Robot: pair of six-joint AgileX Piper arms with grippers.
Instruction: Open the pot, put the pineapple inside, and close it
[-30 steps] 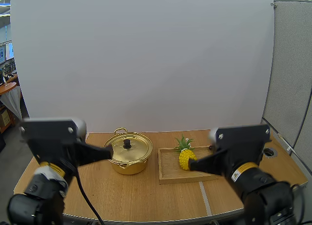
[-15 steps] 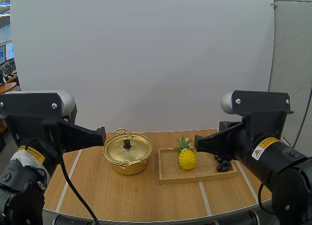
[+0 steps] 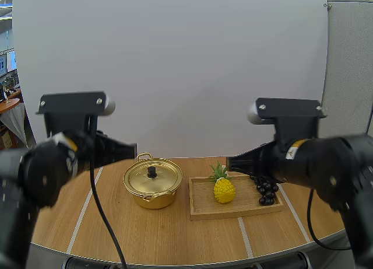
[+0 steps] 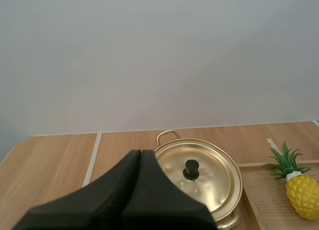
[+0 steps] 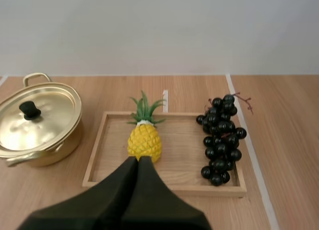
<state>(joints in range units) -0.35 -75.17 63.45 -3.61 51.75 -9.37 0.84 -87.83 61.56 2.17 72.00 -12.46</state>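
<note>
Left pincer [image 4: 139,152] is seen with its fingers pressed together as one dark wedge, nothing held, raised above the worktop [image 3: 145,234] at the left of the high view and aimed toward the pot [image 3: 152,182] in the lower middle. The lid [image 3: 152,178] is seated on the pot, so the opening has not yet been done. Its knob [image 3: 151,171] is small and dark. If the fingers are not spread before the descent, the lid could be struck rather than gripped, and the light pot shoved across the wood. To the right, the pineapple [image 3: 224,189] is found on the left half of the tray [image 3: 201,213], apparently lying flat. Its long axis runs from the near edge to the far one, and the leafy crown [image 5: 144,109] points away toward the back wall. A grip along that axis could let the rounded body squirt out, and a crown left jutting over the rim would keep the lid from seating. Right pincer [image 5: 138,159], likewise closed and empty, is poised just short of the fruit. The grapes [image 3: 267,192] lie on the tray's right half, near enough to be knocked by a wide approach.
</note>
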